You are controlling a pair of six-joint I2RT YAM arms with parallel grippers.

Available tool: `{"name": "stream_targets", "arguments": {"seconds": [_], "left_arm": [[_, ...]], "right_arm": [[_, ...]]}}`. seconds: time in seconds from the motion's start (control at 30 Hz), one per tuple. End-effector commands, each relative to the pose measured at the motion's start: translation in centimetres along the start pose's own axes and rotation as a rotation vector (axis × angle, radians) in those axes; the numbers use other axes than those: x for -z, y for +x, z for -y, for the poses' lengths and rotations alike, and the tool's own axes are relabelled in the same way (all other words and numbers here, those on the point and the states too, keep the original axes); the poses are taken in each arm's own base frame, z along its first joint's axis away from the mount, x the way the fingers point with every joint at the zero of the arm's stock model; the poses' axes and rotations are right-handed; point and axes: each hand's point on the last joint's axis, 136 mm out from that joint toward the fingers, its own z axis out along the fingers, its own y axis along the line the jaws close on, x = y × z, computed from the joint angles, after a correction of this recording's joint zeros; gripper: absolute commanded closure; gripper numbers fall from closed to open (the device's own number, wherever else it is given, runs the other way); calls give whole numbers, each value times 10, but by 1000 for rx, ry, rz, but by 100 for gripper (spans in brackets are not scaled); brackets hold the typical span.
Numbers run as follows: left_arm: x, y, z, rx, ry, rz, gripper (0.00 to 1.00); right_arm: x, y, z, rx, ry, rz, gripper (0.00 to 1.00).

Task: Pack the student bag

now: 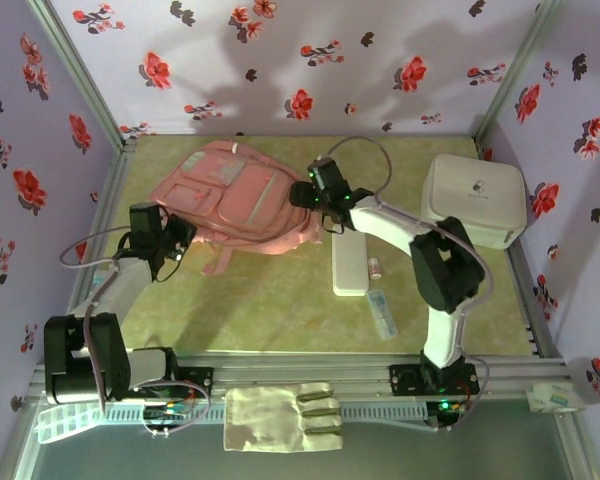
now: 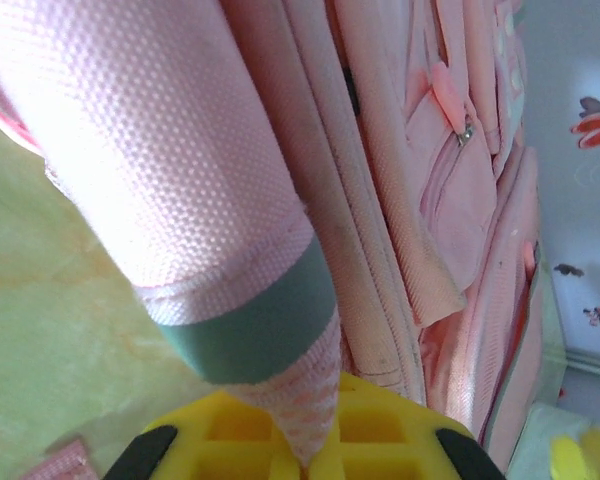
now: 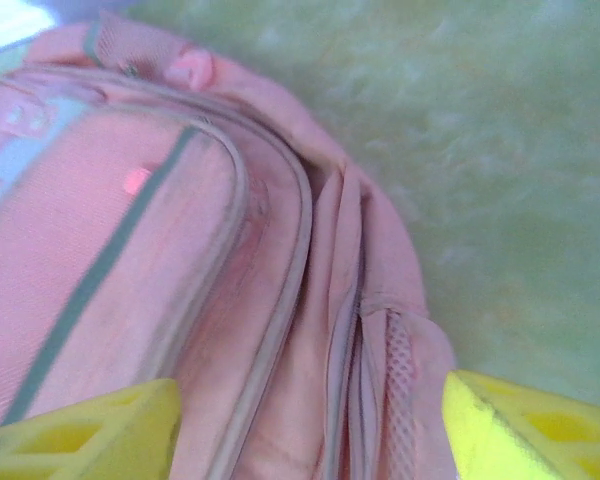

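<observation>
The student bag [image 1: 230,195], a big pink backpack with pale green trim, lies flat at the back left of the green mat. At the bag's lower left edge, my left gripper [image 1: 183,237] is shut. In the left wrist view its yellow fingers [image 2: 380,440] pinch the tapered mesh end of a pink strap [image 2: 180,180] with a teal band. My right gripper [image 1: 305,195] is at the bag's right edge. It stands open [image 3: 310,440], with its yellow fingers [image 3: 80,435] on either side of the bag's side seam and zipper [image 3: 355,340].
A white rounded hard box [image 1: 475,198] stands at the back right. A long white case [image 1: 350,262], a small pink-and-white item [image 1: 375,267] and a pale tube [image 1: 382,312] lie right of centre. A cloth glove [image 1: 283,415] rests on the front rail. Floral walls enclose the mat.
</observation>
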Motion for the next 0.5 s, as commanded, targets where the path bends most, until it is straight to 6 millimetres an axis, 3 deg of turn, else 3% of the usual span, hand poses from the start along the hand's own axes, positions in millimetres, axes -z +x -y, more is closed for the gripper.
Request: {"name": "stream_targets", "arguments": {"seconds": [0.0, 0.23, 0.47], "left_arm": [[11, -2, 25, 57, 55, 30, 100], [7, 17, 40, 57, 12, 1, 100], [3, 36, 54, 30, 1, -45, 100]], "right_arm": [[38, 14, 4, 73, 60, -46, 30], [78, 64, -63, 192, -45, -48, 33], [72, 129, -137, 238, -229, -75, 45]]}}
